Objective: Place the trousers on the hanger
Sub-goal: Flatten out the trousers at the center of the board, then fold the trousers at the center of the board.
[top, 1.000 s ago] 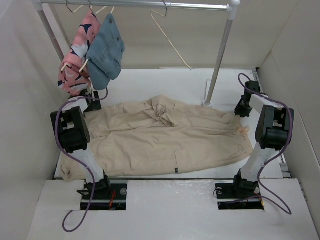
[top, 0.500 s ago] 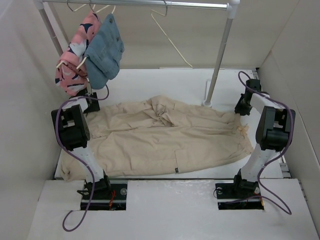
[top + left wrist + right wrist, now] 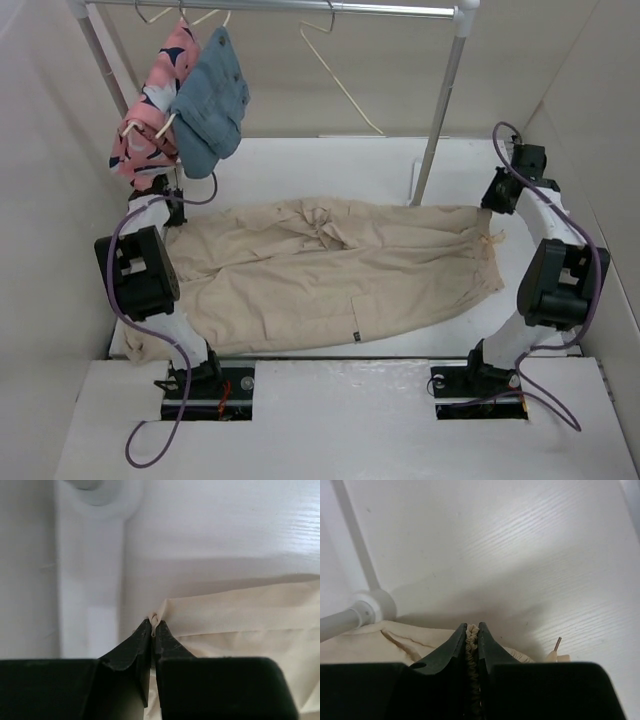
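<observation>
The beige trousers (image 3: 330, 270) lie spread across the white table, pulled out left to right along their far edge. My left gripper (image 3: 172, 212) is shut on their far left corner; in the left wrist view a small fold of cloth (image 3: 155, 620) sticks out between the fingertips of the gripper (image 3: 153, 626). My right gripper (image 3: 497, 198) is shut on the far right corner, with bunched fabric (image 3: 472, 645) pinched in the gripper (image 3: 472, 628). The bare cream hanger (image 3: 340, 75) hangs tilted from the rail, above and behind the trousers.
A clothes rack's rail (image 3: 300, 8) crosses the back, with posts at left (image 3: 105, 60) and right (image 3: 440, 120). A pink patterned garment (image 3: 150, 110) and a blue-grey garment (image 3: 212, 105) hang at the left, just above my left arm. White walls close in both sides.
My left gripper has shut on the trousers' left corner. My right gripper rose, the left one moved only slightly, and the bunched far edge of the trousers is now drawn out straight.
</observation>
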`<state>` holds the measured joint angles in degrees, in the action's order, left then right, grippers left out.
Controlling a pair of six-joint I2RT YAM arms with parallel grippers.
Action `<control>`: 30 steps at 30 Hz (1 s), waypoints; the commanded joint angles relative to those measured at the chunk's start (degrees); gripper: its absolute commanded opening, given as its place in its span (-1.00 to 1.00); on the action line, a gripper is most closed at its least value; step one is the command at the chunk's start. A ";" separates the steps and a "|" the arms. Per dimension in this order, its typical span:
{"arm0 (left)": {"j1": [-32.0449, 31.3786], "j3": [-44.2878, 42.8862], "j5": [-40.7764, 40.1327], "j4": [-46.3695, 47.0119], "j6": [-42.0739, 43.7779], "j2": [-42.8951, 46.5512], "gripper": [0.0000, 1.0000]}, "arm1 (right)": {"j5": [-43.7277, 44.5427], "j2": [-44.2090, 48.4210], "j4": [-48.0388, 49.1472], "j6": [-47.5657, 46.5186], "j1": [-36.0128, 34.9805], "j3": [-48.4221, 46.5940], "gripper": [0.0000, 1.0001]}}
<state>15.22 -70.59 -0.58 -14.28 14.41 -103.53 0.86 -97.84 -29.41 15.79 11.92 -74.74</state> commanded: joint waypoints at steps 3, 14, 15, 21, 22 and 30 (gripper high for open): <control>4.28 0.19 -3.02 -3.82 6.85 11.41 -1.00 | -1.31 8.45 5.59 -1.38 3.36 2.84 -1.00; 5.96 4.41 -3.55 -7.51 9.84 21.17 -1.00 | 2.38 13.11 8.40 2.23 3.90 12.15 -1.00; 5.96 4.93 -3.55 -7.51 9.84 22.04 -1.00 | 2.91 14.60 8.40 2.23 3.90 12.77 -1.00; 7.10 1.78 -5.30 -8.30 12.56 24.95 -1.00 | 1.17 19.53 15.59 2.23 3.90 13.66 -1.00; 7.10 -0.84 -5.31 -9.70 12.57 24.95 -1.00 | 0.55 20.05 16.39 3.01 3.90 12.96 -1.00; 7.63 4.48 -9.16 -16.30 18.71 31.88 -1.00 | -4.82 26.11 19.30 6.09 3.90 20.76 -1.00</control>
<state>22.11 -68.95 -5.65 -26.89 28.97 -76.64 -2.24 -75.37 -14.44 20.38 15.31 -57.49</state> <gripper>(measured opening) 0.021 0.160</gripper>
